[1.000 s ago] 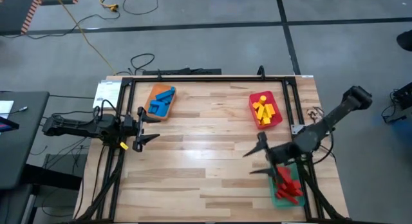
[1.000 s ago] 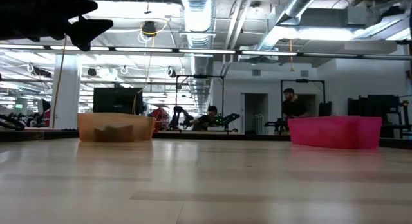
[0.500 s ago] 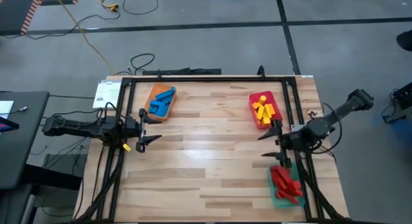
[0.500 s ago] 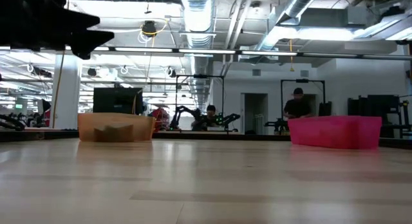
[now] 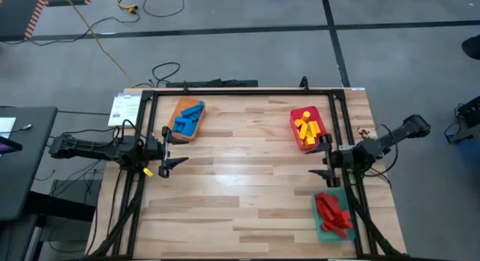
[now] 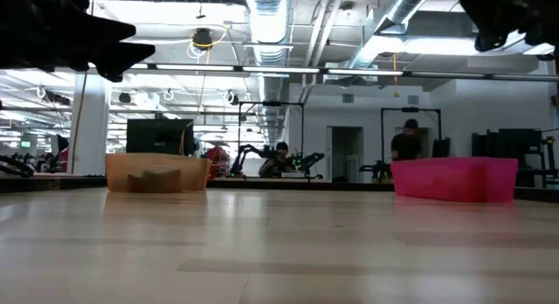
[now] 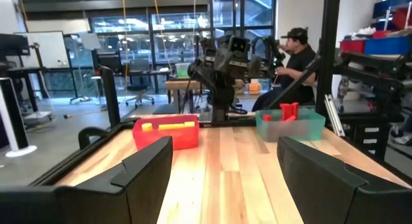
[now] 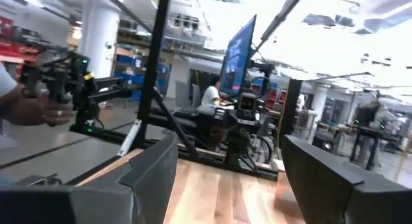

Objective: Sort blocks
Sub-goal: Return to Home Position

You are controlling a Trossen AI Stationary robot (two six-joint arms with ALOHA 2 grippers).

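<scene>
hovering over the left side of the surface [image 5: 240, 193], the left end effector [image 5: 177, 149] has its two fingers spread wide apart, with nothing between them. the right end effector [image 5: 318, 156] hangs over the right side, between the red tray [image 5: 321, 142] and the green tray [image 5: 323, 232]. its fingers are likewise apart and bare. the two face each other across the wood.

every block in view lies in a tray. the blue blocks [image 5: 187, 117] are piled in the orange tray [image 5: 178, 106], at the upper left of the surface in the high view, near the left end effector. the yellow blocks [image 5: 306, 128] lie in the red tray at the upper right. the red blocks [image 5: 332, 213] fill the green tray by the lower right edge, some lying across others.

in the low view both arms show only as dark shapes at the upper corners, well above the wood, with the orange tray at left and the red tray at right on the far side. the left wrist view looks across to the red and green trays, with the right arm behind them. yellow shows over the red tray's wall, and red blocks stick up from the green one. a seated person [image 7: 297, 56] shows beyond the surface there. in the right wrist view a person's hand [image 8: 32, 109] shows at the edge, apart from the robot.
</scene>
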